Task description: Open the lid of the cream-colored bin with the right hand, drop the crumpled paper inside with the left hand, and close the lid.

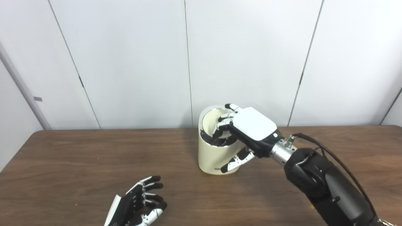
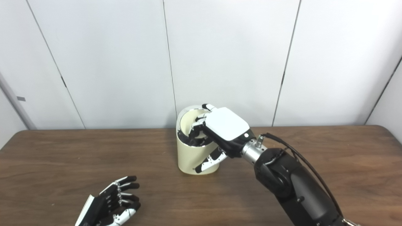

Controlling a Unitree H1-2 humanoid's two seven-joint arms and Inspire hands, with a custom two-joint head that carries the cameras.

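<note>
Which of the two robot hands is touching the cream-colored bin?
The right hand: its fingers are on the closed lid of the cream-colored bin. The left hand is open, apart, near the wooden table's front edge.

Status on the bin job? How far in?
Lid of the cream-colored bin is down, with the right hand at the rim against it. Left hand is open and empty over the brown wooden table; no crumpled paper is visible, so the drop may be done. Only drawing the right hand back remains.
</note>
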